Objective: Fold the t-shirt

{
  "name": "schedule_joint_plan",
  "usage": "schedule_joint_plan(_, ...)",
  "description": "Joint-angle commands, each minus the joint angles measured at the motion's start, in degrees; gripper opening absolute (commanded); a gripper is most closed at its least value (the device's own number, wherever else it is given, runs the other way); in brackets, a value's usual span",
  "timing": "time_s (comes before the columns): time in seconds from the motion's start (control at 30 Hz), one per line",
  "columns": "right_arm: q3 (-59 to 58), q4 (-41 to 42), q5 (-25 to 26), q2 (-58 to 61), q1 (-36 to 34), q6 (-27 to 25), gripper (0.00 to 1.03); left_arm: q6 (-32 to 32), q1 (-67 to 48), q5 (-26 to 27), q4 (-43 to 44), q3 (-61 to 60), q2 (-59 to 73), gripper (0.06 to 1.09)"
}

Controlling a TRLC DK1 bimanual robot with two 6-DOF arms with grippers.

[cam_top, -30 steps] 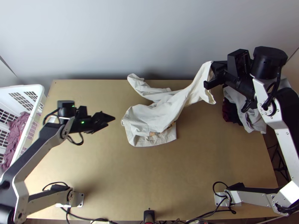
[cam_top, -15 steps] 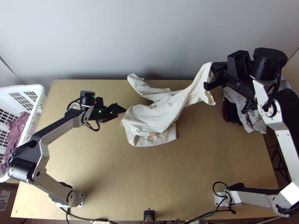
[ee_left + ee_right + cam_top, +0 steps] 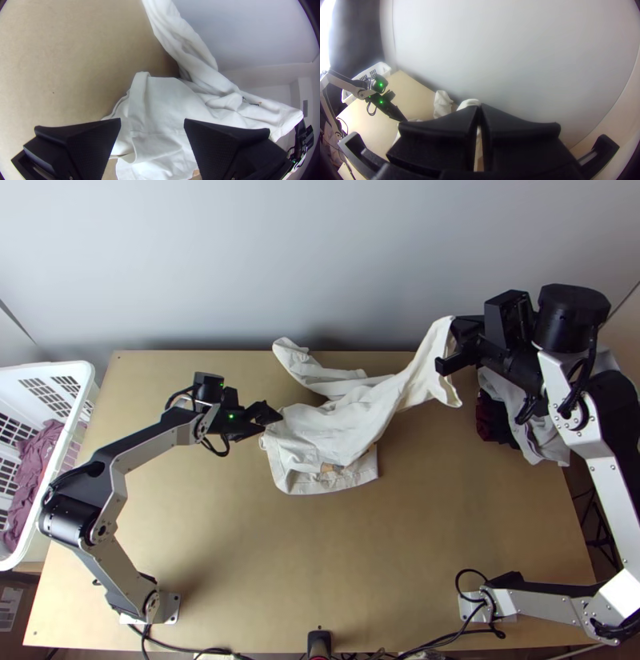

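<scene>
Pinching one end of the white t-shirt (image 3: pixel 320 430), the right gripper (image 3: pixel 453 346) has its fingers closed on the cloth and holds that end above the tabletop (image 3: pixel 240 540), beyond the shirt's right side, presumably to keep the cloth taut for straightening; from there the fabric slopes down to the rest of the shirt, which lies creased and partly doubled, a bunched strip running from it towards the wall; the left gripper (image 3: pixel 273 422) hangs at the shirt's left edge, fingers spread wide, with a turned-over edge between them in the left wrist view; whether they touch it I cannot tell; this placing suggests a second grip is meant, so both ends could be lifted and the garment laid flat; folding proper seems hardly begun; closing on several layers at once could trap the bunching; the laundry basket (image 3: pixel 88 380) stands well left of the shirt.
</scene>
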Motion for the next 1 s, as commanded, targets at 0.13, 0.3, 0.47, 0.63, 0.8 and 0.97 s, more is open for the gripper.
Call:
schedule_joint_plan(0.13, -1.21, 0.06, 0.2, -0.07, -0.5, -0.26, 0.03, -2.33, -2.46, -0.06, 1.55, 1.38, 0.3, 0.9)
schedule_joint_plan(0.3, -1.56, 0.06, 0.2, -0.25, -0.85, -0.35, 0.03, -2.33, -2.99, -0.06, 2.25, 1.12, 1.44, 0.08)
schedule_joint_plan(0.47, -1.82, 0.06, 0.2, -0.07, -1.29, -0.87, 0.03, -0.57, -4.4, -0.06, 2.07, -1.7, -1.37, 0.09)
schedule_joint_plan(0.63, -1.73, 0.49, 0.2, 0.1, -3.49, -1.05, 0.03, 0.66, -1.76, -0.06, -1.35, -2.4, -7.61, 0.09)
schedule_joint_plan(0.8, 3.19, 0.76, 0.2, -0.34, -5.77, 0.27, 0.03, 1.01, 5.1, 0.12, -8.03, -0.73, -18.77, 0.09)
schedule_joint_plan(0.97, 8.11, 0.76, 0.28, -1.13, -8.5, 3.96, 0.03, -0.31, 12.39, 1.09, -12.95, 2.52, -32.22, 0.09)
